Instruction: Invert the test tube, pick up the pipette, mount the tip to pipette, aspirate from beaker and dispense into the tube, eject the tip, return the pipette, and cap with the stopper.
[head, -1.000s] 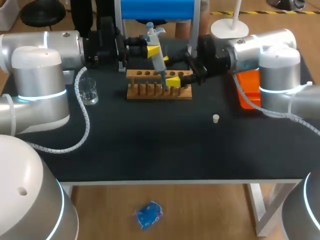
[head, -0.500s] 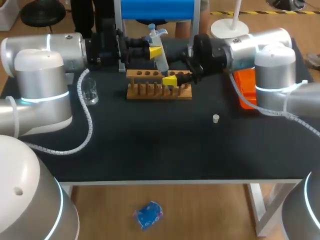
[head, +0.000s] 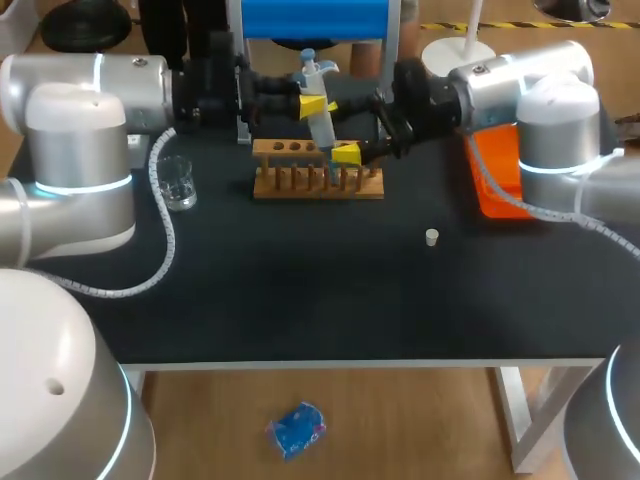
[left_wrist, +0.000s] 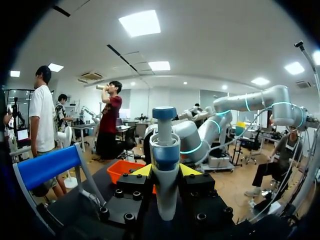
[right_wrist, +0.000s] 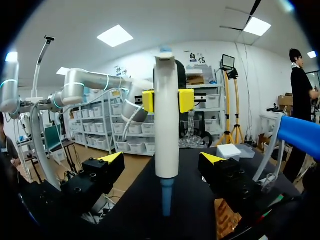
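Clamping pipette (head: 320, 120), left gripper (left_wrist: 166, 171); right gripper (right_wrist: 162, 160) spread wide, touching nothing; pipette's lower end indistinct, perhaps above rack (head: 300, 185).

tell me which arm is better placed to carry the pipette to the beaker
Left: the left gripper is shut on the pipette, and the beaker stands on that side. The right gripper is open.
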